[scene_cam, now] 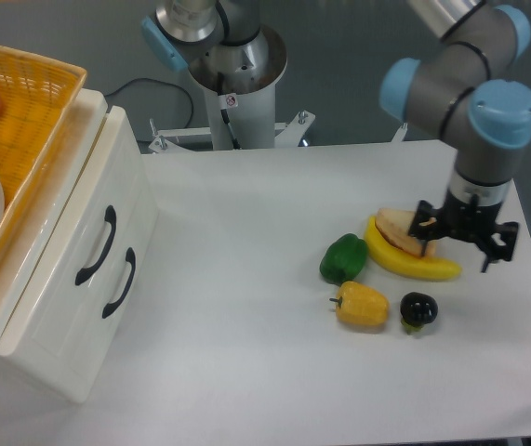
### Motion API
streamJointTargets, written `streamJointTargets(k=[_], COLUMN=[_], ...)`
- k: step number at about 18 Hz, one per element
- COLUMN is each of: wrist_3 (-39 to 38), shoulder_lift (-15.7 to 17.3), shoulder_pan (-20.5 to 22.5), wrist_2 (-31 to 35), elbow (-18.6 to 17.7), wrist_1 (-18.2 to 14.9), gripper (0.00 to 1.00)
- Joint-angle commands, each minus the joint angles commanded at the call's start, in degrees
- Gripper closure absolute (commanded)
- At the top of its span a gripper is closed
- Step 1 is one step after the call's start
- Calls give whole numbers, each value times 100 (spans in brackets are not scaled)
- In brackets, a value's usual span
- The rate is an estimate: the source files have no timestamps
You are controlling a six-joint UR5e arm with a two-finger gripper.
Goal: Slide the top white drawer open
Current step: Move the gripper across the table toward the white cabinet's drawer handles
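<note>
The top white drawer [72, 243] has a glossy, smooth white front with a black bar handle [97, 246] that looks like plastic. At its 10 o'clock, the orange basket [37, 102] is rough and woven. The worktop [237, 279] is matt white. The green pepper [343, 257] is shiny; the gripper [462, 231] is matt black under a smooth grey arm [474, 65] with blue caps.
</note>
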Motion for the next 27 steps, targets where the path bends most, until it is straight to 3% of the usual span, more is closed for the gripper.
streamJointTargets(k=[2, 5, 13, 20, 27], wrist_3=[-344, -713, -1619, -2471, -2569], shoulder_lift=[299, 607, 748, 827, 801], shoulder_pan=[-105, -465, -1300, -1933, -2259], wrist_2=[-361, -398, -406, -1065, -1320], elbow=[-185, -326, -344, -335, -273], wrist_1=[-193, -527, -1283, -1460, -1451], gripper=[0, 0, 0, 0, 0])
